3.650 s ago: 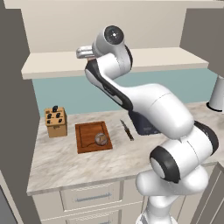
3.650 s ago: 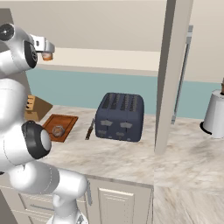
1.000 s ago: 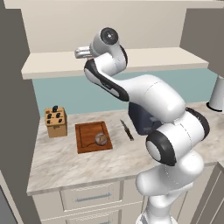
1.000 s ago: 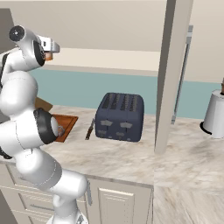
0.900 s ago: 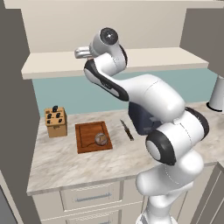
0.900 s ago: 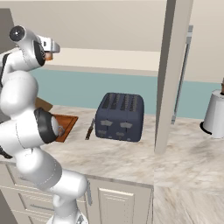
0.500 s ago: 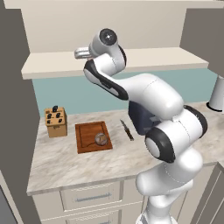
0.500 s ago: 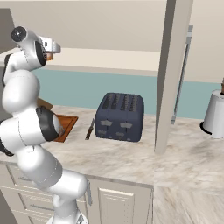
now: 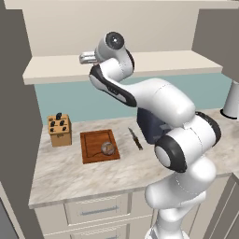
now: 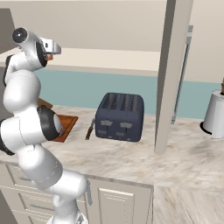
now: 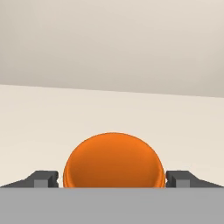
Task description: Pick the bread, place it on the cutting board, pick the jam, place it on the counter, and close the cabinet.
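The jam, an orange jar, stands on the shelf of the open cabinet. It sits right between my fingertips. My gripper is open around the jar, the right tip close against it and a sliver of gap on the left. From the base, the gripper reaches onto the shelf, and a bit of the jam shows orange behind the hand. The bread lies on the cutting board, on the counter below.
A light knife block stands left of the board and a knife lies to its right. The dark toaster sits mid-counter. An open cabinet door juts out beside it. A white canister stands far right.
The upper arm has swung slightly while the hand stays at the shelf by the jar. Bread, board and the rest have not moved.
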You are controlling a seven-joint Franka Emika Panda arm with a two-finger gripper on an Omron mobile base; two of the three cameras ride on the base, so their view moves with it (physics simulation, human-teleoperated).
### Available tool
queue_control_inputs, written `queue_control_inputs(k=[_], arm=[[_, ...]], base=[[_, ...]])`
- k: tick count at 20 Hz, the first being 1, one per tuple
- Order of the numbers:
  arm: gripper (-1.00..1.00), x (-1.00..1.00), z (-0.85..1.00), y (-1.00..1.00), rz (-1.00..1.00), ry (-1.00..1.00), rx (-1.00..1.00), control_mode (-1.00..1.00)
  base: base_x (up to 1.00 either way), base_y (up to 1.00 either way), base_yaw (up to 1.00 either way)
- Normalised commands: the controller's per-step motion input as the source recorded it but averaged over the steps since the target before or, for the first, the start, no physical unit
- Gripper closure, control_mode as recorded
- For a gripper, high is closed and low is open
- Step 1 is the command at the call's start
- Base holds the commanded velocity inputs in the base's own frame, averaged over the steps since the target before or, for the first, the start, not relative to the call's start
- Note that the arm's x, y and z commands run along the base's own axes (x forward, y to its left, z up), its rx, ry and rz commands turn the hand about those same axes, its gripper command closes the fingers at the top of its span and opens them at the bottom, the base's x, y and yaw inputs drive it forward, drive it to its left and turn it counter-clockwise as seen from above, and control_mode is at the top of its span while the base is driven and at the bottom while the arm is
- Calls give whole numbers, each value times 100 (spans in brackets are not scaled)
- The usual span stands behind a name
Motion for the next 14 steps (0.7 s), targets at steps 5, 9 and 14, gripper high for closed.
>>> queue_control_inputs(k=[5,9,14], arm=[[100,7,-6,6,0,0,0,-100],[100,6,0,1,0,0,0,-100],[100,0,0,0,0,0,0,-100]], base=[[0,0,0],[0,0,0],[0,0,0]])
